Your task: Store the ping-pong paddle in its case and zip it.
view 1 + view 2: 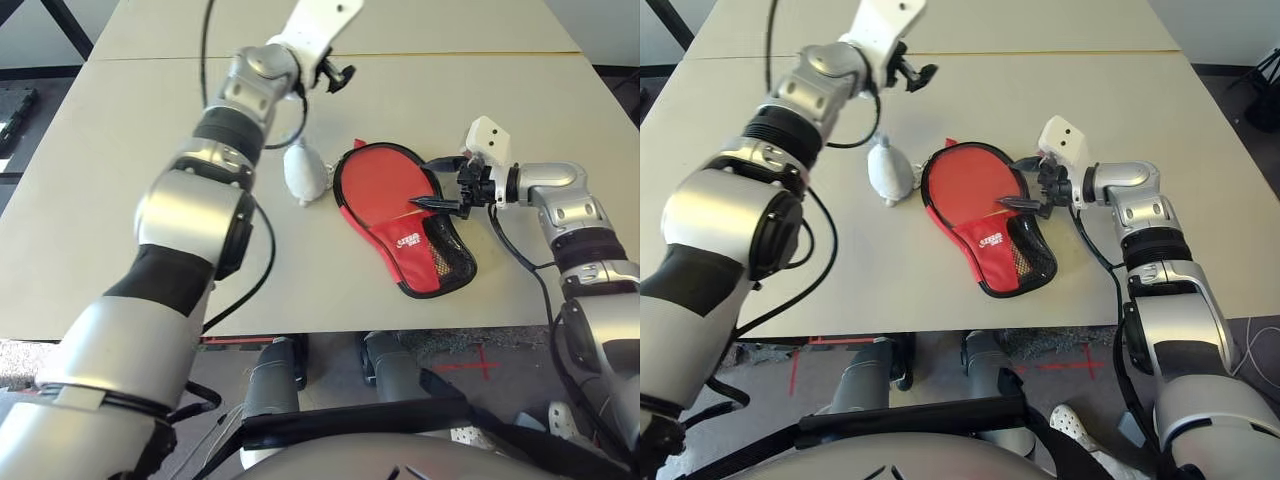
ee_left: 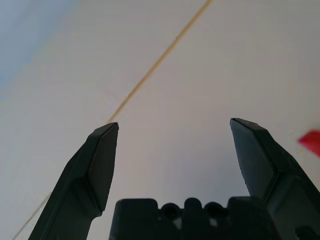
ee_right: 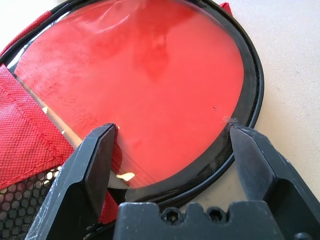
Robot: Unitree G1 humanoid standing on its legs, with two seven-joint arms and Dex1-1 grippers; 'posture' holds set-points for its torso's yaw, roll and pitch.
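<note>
Left eye view: the soft paddle-shaped case, red with black trim, black mesh and a small white logo [image 1: 408, 241], lies right of centre on the pale flat table [image 1: 130, 230]. The flat red-faced paddle [image 1: 384, 183] sits in its upper part, the handle end seemingly under the pocket, though that is hard to make out. The black two-fingered right gripper [image 1: 435, 186] is over the case's right edge, its fingers spread apart. At upper centre, the black two-fingered left gripper [image 1: 340, 72] also has its fingers apart. A grey-white plush ball [image 1: 305, 172] rests just left of the case.
</note>
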